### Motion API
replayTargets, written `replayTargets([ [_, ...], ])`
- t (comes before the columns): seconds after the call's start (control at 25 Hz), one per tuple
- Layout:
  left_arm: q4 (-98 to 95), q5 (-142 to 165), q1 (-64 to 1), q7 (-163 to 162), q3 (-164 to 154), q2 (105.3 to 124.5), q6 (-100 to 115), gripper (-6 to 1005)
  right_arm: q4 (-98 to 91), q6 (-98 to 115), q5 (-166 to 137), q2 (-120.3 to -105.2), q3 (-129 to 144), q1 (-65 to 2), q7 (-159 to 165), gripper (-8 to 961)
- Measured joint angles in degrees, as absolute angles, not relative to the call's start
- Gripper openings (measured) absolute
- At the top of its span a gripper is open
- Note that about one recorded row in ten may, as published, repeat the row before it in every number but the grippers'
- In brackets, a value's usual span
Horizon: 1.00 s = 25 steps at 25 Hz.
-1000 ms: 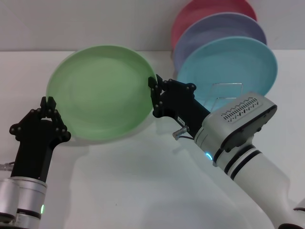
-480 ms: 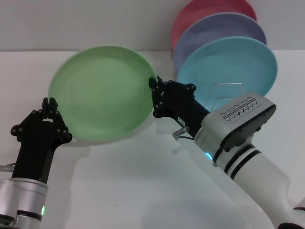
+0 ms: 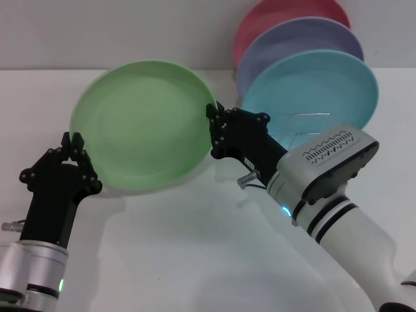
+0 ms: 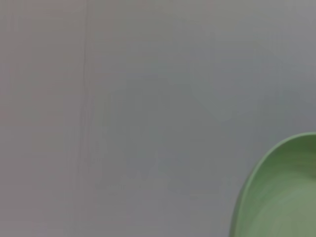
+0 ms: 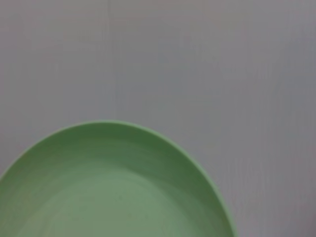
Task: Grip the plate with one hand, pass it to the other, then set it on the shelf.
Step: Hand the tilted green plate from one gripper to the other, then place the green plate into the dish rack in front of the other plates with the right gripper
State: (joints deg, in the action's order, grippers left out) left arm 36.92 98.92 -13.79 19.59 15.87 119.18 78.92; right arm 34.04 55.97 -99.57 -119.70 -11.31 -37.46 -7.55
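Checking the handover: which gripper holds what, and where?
The right gripper pinches the green plate at its right rim; the left gripper most likely holds its lower-left rim.

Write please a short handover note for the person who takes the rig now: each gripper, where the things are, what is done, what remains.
Right gripper: shut on the green plate's right rim, holding it tilted above the table.
Left gripper: at the plate's lower-left rim; most likely gripping it.
Wire shelf: behind the right arm, already holding blue, lavender and pink plates.
Done: plate held by the right gripper.
Left: confirm left release, set the plate on the shelf.
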Motion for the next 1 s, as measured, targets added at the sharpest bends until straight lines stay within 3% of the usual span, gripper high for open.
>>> replayTargets([
  [0.2, 36.5, 99.1, -13.94, 19.58, 15.91, 119.03, 79.63, 127, 33.91, 55.97, -99.58, -119.72, -11.48, -37.44, -7.56, 24],
  [0.4, 36.47, 99.13, -13.01, 19.03, 15.96, 118.83, 83.41, 314, 33.68, 55.97, -99.58, -119.81, -11.94, -37.37, -7.57, 24],
  [1.0, 20.43, 99.35, -11.82, -7.15, 21.92, 118.4, 97.11, 405, 32.29, 65.45, -108.45, -119.88, -12.37, -34.52, -13.47, 22],
])
